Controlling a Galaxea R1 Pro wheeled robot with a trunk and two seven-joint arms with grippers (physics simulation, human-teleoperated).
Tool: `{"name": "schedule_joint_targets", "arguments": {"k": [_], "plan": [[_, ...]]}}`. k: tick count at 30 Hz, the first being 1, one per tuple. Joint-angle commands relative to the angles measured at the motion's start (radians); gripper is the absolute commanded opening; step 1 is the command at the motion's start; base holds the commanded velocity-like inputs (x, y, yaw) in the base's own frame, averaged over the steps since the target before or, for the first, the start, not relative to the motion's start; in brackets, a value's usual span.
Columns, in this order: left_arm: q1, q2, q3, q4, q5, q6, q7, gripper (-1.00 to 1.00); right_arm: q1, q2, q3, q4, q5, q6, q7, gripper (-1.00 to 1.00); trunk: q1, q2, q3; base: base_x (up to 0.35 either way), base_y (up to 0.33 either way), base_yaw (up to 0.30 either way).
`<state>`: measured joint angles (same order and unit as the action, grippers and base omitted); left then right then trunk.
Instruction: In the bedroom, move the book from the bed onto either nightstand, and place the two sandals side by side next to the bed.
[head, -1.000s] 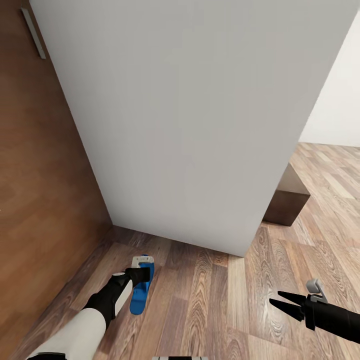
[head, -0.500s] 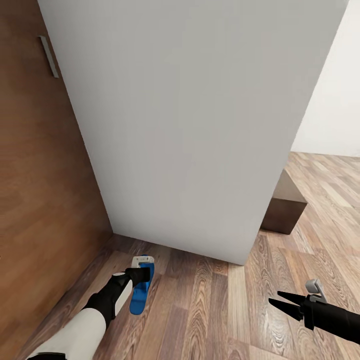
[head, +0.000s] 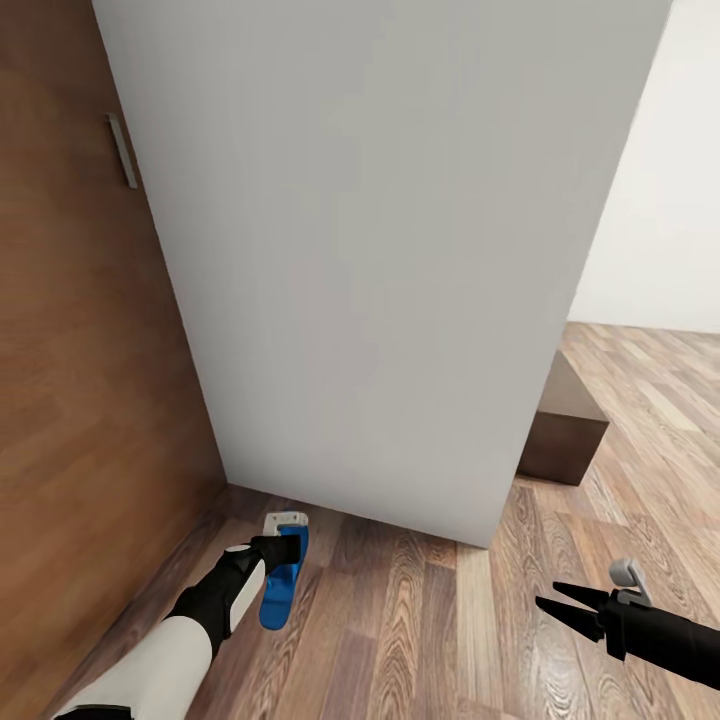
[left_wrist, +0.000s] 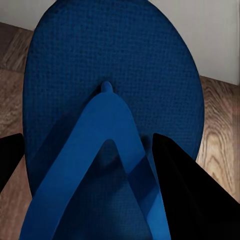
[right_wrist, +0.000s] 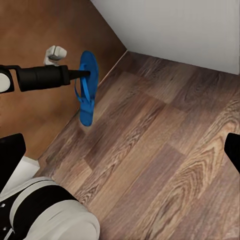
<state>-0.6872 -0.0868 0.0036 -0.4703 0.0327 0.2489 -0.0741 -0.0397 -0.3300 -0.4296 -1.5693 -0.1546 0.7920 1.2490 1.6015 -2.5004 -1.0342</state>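
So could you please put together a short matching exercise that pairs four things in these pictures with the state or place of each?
Things:
1. sandal
2. left gripper
3. right gripper
4. dark brown block

States or places:
A. open, holding nothing, above the plank floor
B. on the floor beyond the grey panel's far corner
C. bright blue, hanging off the floor
D. shut on the blue strap

Pairs: 1-C, 2-D, 3-A, 4-B
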Motion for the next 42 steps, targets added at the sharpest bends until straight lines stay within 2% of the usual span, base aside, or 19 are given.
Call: {"name": "schedule_joint_targets", "arguments": {"k": [1,3,12,19,24,35,42], "plan": [[0.000,0.000,0.001,-0.001,0.001,0.006,-0.003,-1.00,-0.001,0.000,-0.001,0.000,-0.003,0.006,0.001,1.00,-0.001,0.000,0.003,0.000,0.000,0.000],[0.000,0.000,0.001,-0.001,0.000,0.006,-0.003,-1.00,-0.001,0.000,0.000,0.000,-0.003,0.006,0.001,1.00,-0.001,0.000,0.011,0.000,0.000,0.000],[0.000,-0.001,0.001,-0.001,0.000,0.006,-0.001,-1.00,-0.001,0.001,0.000,0.000,-0.003,0.006,0.001,1.00,-0.036,0.063,0.039,0.000,0.000,0.000],[0.000,-0.001,0.001,-0.001,0.000,0.006,-0.001,-1.00,-0.001,0.010,0.043,0.000,0.000,0.006,0.001,1.00,-0.063,0.112,0.061,0.000,0.000,0.000],[0.000,-0.001,0.001,-0.001,0.000,0.006,-0.001,-1.00,-0.001,0.013,0.052,0.000,0.001,0.006,0.001,1.00,-0.082,0.147,0.077,0.000,0.000,0.000],[0.000,-0.001,0.001,-0.001,0.001,0.006,-0.001,-1.00,-0.001,0.014,0.055,0.000,0.001,0.005,0.001,1.00,-0.124,0.224,0.111,0.000,0.000,-0.005],[0.000,-0.001,0.001,-0.001,0.001,0.006,-0.001,-1.00,-0.001,0.014,0.056,0.000,0.001,0.005,0.001,1.00,-0.151,0.273,0.133,0.000,0.000,-0.130]]}}
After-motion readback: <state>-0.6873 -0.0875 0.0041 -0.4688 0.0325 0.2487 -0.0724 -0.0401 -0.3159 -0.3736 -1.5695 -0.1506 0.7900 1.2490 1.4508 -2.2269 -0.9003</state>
